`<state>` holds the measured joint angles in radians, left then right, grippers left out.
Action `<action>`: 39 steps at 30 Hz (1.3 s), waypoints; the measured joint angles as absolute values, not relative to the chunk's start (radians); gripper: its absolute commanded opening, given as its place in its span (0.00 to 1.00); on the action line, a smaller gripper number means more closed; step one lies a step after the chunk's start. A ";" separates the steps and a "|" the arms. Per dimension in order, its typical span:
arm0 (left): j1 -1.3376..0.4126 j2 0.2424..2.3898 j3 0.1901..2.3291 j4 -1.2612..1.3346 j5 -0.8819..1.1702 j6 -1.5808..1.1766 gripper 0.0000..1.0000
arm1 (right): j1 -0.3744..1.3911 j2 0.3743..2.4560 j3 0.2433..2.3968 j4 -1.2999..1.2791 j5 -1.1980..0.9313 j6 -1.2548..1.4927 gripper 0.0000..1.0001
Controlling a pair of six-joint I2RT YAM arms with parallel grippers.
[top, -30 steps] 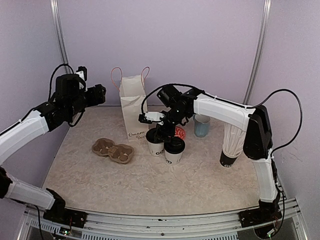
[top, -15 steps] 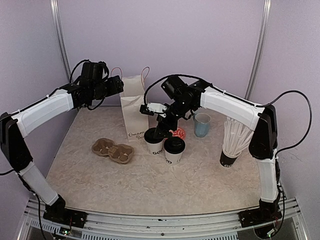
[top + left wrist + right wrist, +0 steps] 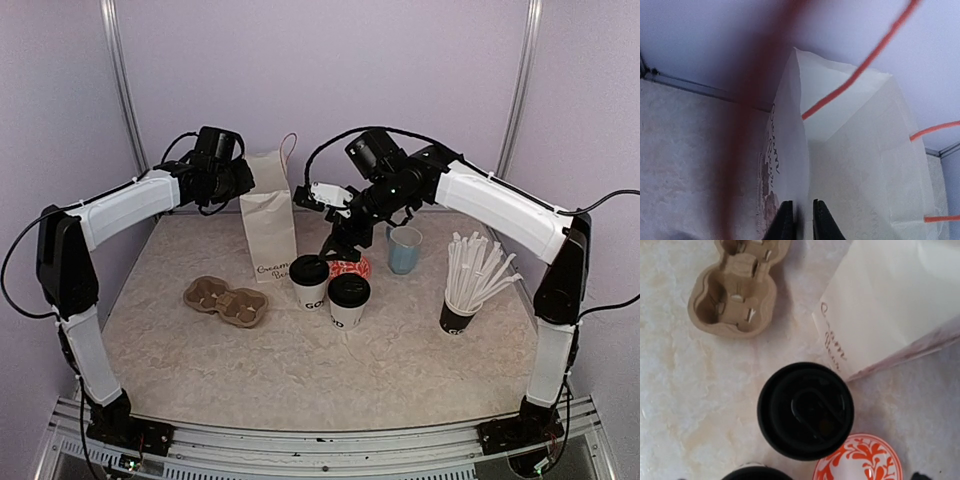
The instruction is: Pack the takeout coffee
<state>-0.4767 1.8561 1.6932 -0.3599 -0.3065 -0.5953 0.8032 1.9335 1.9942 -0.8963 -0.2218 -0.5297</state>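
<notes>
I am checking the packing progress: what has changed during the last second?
The left pincer swung right to the paper bag and closed on its top edge. The right pincer rose, open, from the cup beside the bag. That cup, the second cup, the carrier and the bag stayed put.

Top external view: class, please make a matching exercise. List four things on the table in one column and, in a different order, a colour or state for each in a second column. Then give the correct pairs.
Column 1
1. takeout coffee cups
2. cardboard cup carrier
3. mug
4. paper bag

Column 2
A. light blue
B. brown, lying flat with empty wells
C. white with black lids
D. standing upright, script lettering on its side

Pairs: 1-C, 2-B, 3-A, 4-D
</notes>
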 measured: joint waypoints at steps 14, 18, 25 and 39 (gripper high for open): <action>-0.478 1.773 1.697 -0.232 -0.253 -0.447 0.00 | 0.775 1.863 1.939 -0.886 -0.171 -0.555 0.97; -0.478 1.665 1.710 -0.234 -0.220 -0.367 0.00 | 0.738 1.762 1.928 -0.883 -0.205 -0.582 0.98; -0.483 1.380 1.712 -0.296 -0.020 -0.236 0.00 | 0.603 1.623 1.923 -0.858 -0.295 -0.590 0.98; -0.770 1.187 1.600 -0.677 0.371 -0.036 0.00 | 0.345 1.591 1.924 -0.794 -0.441 -0.492 0.99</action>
<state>-0.7696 1.1866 1.6005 -0.6773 0.3706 -0.0357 0.3450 1.5906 1.9236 -0.7937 -0.4412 -0.4919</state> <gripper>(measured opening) 0.013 0.983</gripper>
